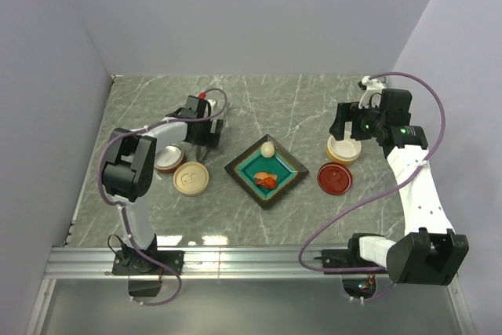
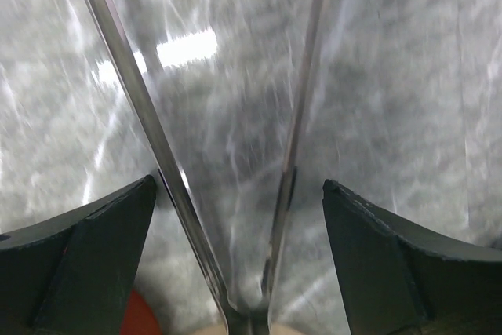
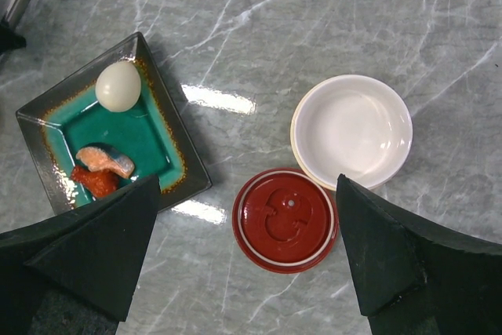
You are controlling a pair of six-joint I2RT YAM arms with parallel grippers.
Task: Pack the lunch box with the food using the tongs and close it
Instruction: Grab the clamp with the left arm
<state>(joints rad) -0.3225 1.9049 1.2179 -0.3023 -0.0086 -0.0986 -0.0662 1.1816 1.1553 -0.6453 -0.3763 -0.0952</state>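
Note:
The tongs (image 2: 141, 107) lie on the marble as a narrow V between the fingers of my left gripper (image 2: 238, 184), which is open and straddles them without gripping. In the top view that gripper (image 1: 206, 140) hangs left of the teal dish (image 1: 292, 164). The dish holds the food: a cream-white egg (image 1: 267, 148) and orange-red lumps (image 1: 266, 180). My right gripper (image 1: 347, 129) is open and empty above the lunch box's white bowl (image 3: 351, 129) and red lid (image 3: 285, 219). The right wrist view also shows the egg (image 3: 118, 85) and the lumps (image 3: 102, 170).
A cream round lid (image 1: 191, 177) and a red-rimmed bowl (image 1: 167, 158) sit left of the dish, beside the left arm. Grey walls close in the table at the back and on both sides. A metal rail runs along the near edge.

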